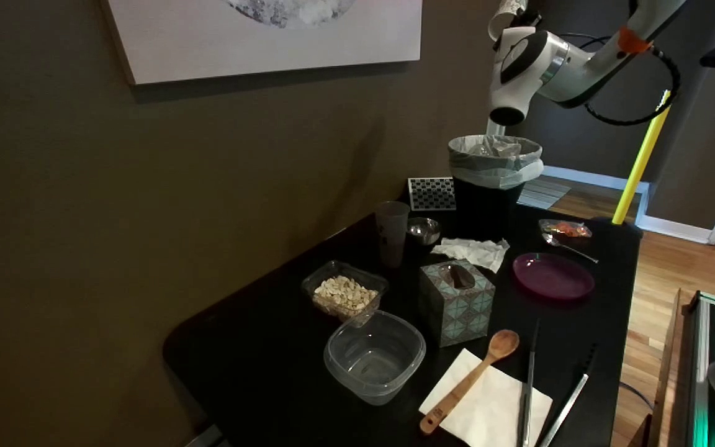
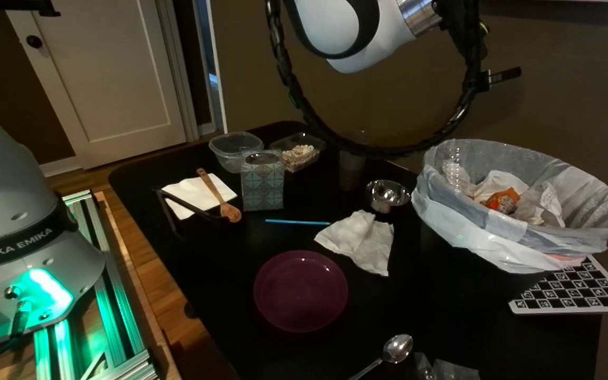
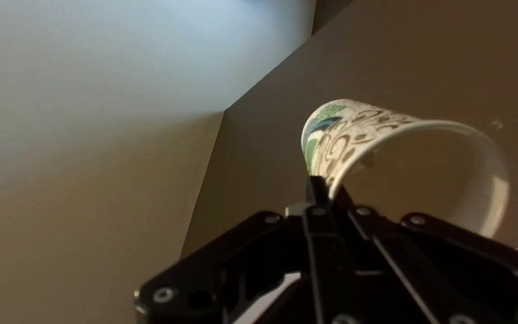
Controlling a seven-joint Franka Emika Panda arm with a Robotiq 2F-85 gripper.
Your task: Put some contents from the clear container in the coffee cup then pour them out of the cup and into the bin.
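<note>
Cream paper, printed with brown scrolls and touches of green and blue, forms the wall of the coffee cup (image 3: pixel 376 132), which the gripper (image 3: pixel 331 191) holds in mid-air. The grasp is at the rim: the fingers (image 3: pixel 317 191) pinch the paper wall, one outside it, one toward the mouth. In the wrist view the cup lies beyond and to the right of the fingertips, base far and left, mouth near and right, so that its long axis runs oblique to the fingers. In an exterior view the bin (image 1: pixel 486 205) stands toward the far end of the table (image 1: pixel 258 354), and the cup, cut by the upper frame edge, shows above it, the mouth apparently its lower end. Whether the mouth stands directly over the liner (image 2: pixel 467 232) cannot be told. In both exterior views pale flakes (image 1: pixel 345 293) lie in the clear container (image 1: pixel 340 268); no load is evident in the cup, though its interior is dim. The step is judged to be the pour or its close. The coming move turns on the angle of cup to bin: the mouth should face down within the liner's edge, and a rim-only hold may let the paper pivot or crumple
</note>
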